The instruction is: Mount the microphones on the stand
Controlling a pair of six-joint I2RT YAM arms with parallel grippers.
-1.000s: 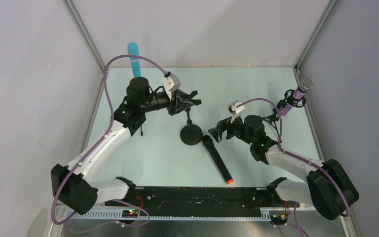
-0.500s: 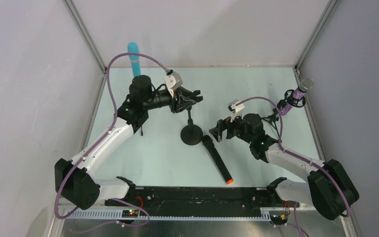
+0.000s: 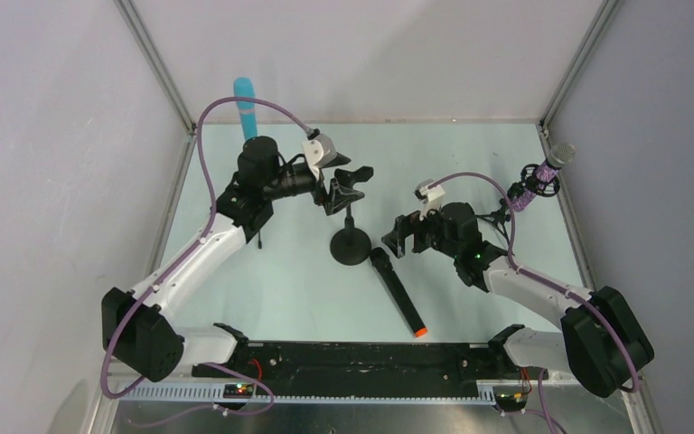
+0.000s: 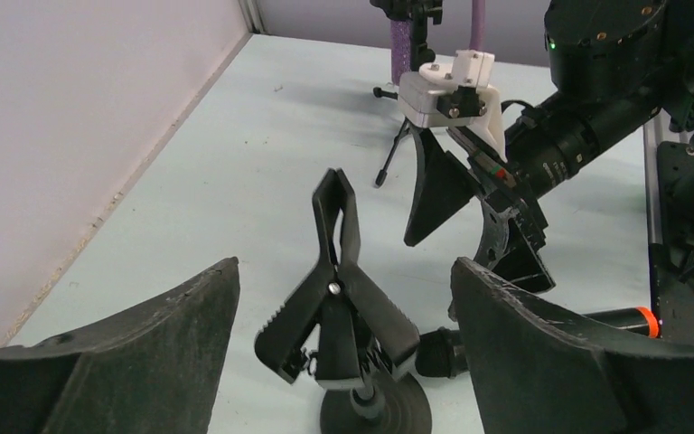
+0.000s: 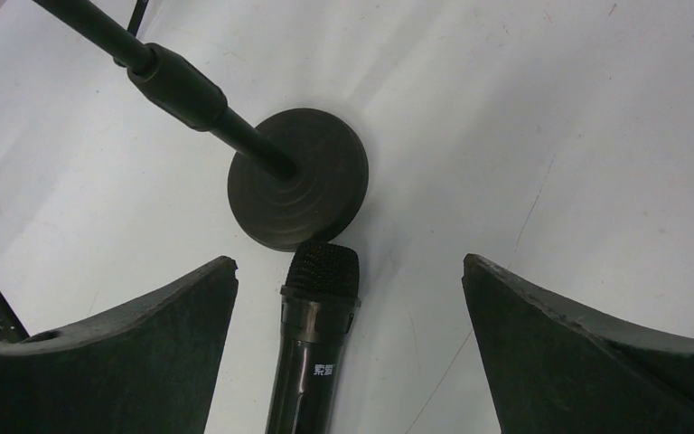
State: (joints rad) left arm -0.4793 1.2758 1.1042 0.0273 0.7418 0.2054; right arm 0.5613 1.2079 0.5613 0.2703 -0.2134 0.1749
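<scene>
Back left, the cyan microphone stands upright. The left gripper, jaws apart, flanks the spring clip of the round-based stand. The black microphone lies on the table, its head against that base, below the right gripper's 2 spread fingers. Far right, the purple microphone sits in a tripod stand.

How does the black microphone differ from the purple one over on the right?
The black microphone lies flat on the table, its head beside the round stand base; the purple microphone is held tilted, off the table, in a black clip. The black one is plain with an orange end; the purple one glitters and has a silver mesh head. Both are slim handheld sticks.
</scene>
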